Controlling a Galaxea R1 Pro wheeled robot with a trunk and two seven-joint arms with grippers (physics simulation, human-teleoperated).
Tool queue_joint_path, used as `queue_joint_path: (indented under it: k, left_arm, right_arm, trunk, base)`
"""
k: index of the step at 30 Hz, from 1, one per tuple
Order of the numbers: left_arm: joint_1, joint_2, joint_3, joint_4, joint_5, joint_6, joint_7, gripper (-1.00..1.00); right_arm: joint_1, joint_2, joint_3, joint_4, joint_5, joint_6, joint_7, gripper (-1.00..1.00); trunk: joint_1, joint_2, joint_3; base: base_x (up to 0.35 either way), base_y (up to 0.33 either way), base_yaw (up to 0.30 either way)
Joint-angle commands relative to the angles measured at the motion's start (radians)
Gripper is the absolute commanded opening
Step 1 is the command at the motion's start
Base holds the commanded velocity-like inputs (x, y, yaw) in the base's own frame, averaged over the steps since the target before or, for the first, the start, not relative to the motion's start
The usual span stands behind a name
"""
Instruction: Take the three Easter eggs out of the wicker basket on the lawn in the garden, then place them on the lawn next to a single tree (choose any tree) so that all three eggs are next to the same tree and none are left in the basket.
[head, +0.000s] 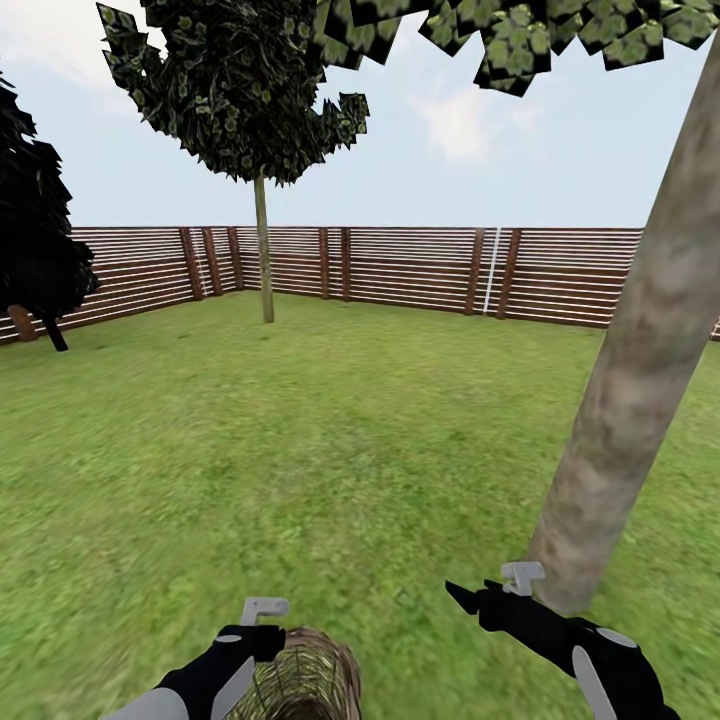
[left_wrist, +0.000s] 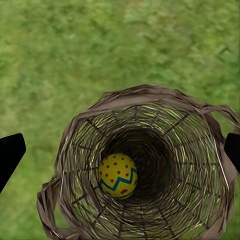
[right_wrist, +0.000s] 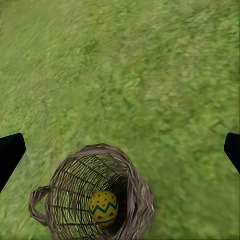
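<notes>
Egg (left_wrist: 117, 175) lay deep in the basket (left_wrist: 75, 150) on the lawn (head: 330, 450), near the tree (head: 630, 400); left claw (left_wrist: 120, 150) hovered above, spread wide; best lowered straight through the rim, closing gently; right claw (right_wrist: 120, 150) gaped empty.

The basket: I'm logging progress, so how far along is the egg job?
One Easter egg lies in the wicker basket; I can't see the other two. Both grippers, left and right, are open and empty, only the left above it. Left: lift this egg out and set it by the thick tree.
</notes>
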Motion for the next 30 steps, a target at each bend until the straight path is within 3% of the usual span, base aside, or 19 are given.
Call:
queue_joint_path:
  k: [1,30]
  left_arm:
    - [0.0,0.0,-0.009,-0.002,0.007,0.004,0.007,1.0]
    - [0.0,-0.001,-0.008,0.003,0.011,0.003,0.005,1.0]
  right_arm:
    - [-0.001,0.0,-0.001,-0.001,-0.007,0.008,0.001,1.0]
    - [-0.001,-0.002,-0.008,0.012,-0.007,0.003,0.003,1.0]
  trunk:
    - [0.004,-0.008,-0.005]
    - [0.115,-0.211,-0.095]
  base:
    - [0.0,0.0,0.0]
    - [0.0,0.0,0.0]
